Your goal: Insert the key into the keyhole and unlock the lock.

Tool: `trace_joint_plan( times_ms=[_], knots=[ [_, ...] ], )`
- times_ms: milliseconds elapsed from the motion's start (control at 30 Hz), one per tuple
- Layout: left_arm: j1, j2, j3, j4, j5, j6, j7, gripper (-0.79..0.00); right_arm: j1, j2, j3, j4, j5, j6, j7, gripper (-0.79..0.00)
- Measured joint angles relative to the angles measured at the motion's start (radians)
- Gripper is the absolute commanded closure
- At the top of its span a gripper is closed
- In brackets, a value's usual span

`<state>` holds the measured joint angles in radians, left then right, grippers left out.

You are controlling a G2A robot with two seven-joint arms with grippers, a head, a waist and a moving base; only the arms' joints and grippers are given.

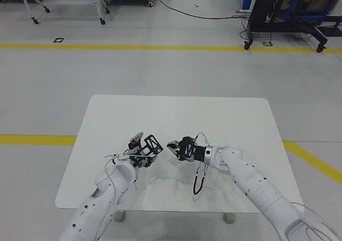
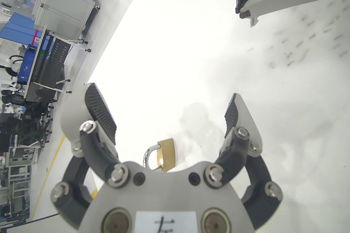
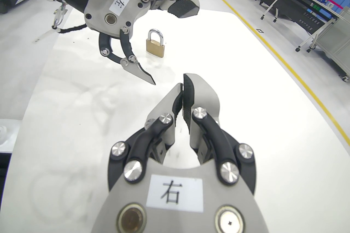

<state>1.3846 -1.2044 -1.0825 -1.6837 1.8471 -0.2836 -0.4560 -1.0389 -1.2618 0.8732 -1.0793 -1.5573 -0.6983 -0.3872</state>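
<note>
Brass padlock (image 3: 155, 45) stands upright on the white desk (image 1: 231, 114) with its shackle closed, touching neither gripper. Left gripper (image 2: 164, 97) hangs just above it with jaws wide apart, and the padlock sits between them near the palm. Right gripper (image 3: 182, 84) points at the left one, jaws pressed together, tip well away from the padlock. In the top view both grippers are near frame centre over the desk's middle, tips close together but apart.
</note>
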Motion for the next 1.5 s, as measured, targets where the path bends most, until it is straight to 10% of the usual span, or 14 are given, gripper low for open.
trace_joint_plan(
  times_ms=[300,667,1067,1267,1500],
  knots=[
    [0.043,0.008,-0.086,-0.019,-0.127,0.017,0.123,-0.785,-0.039,0.013,0.048,-0.033,0.051,0.010,-0.079,0.000],
    [0.152,0.048,-0.355,-0.135,-0.447,-0.273,0.363,-0.785,-0.131,0.060,0.180,-0.095,0.113,-0.114,-0.372,0.000],
    [0.137,0.047,-0.348,-0.106,-0.516,-0.321,0.411,-0.785,-0.140,0.058,0.180,-0.107,0.141,-0.103,-0.367,0.000],
    [0.024,0.059,-0.344,0.081,-0.941,-0.695,0.454,-0.785,-0.126,0.045,0.161,-0.089,0.276,-0.200,-0.411,0.000],
    [-0.185,0.101,-0.065,0.220,-1.580,-0.728,0.146,-0.785,-0.079,0.028,0.133,-0.023,0.384,-0.304,-0.433,0.000]
  ],
)
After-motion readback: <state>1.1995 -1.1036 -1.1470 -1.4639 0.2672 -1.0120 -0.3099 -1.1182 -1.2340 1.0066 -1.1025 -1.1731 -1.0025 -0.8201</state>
